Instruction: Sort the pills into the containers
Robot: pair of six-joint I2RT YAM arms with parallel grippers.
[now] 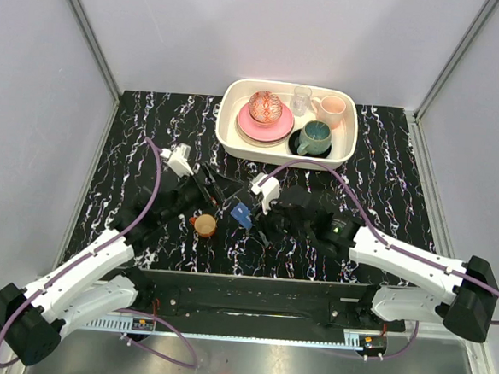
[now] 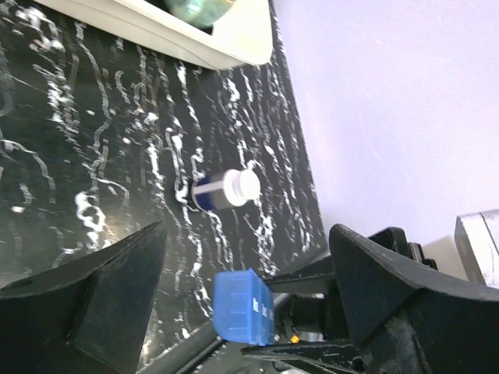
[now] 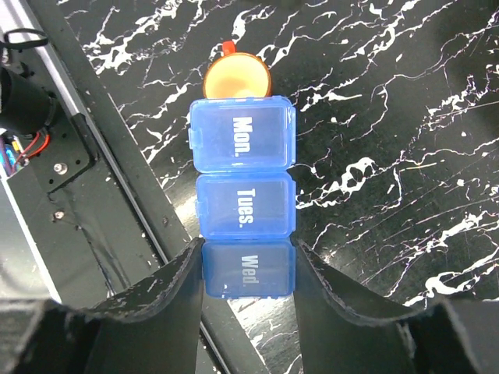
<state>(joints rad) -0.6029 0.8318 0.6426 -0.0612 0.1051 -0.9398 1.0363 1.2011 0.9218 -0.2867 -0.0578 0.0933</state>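
Your right tool (image 3: 248, 269) is clenched on the Wed. end of the small blue translucent rectangular pill box (image 3: 244, 195). The box looks to be held well above the black marbled tabletop (image 3: 374, 117), with its Mon. end near the small round orange cup (image 3: 238, 76). Your left tool (image 2: 245, 234) is spread wide with nothing in it. I'd keep the box level, since that end grip could let it droop, then set it down flat beside the cup.

There's the blue translucent rectangular pill box (image 3: 245, 195): three cells in a row reading Mon., Tues., Wed., every lid shut. It's pinched at the Wed. end in the right gripper (image 3: 248, 257), near the middle of the bench. Just past its Mon. end, the small round orange cup (image 3: 237, 76) stands upright, mouth up.
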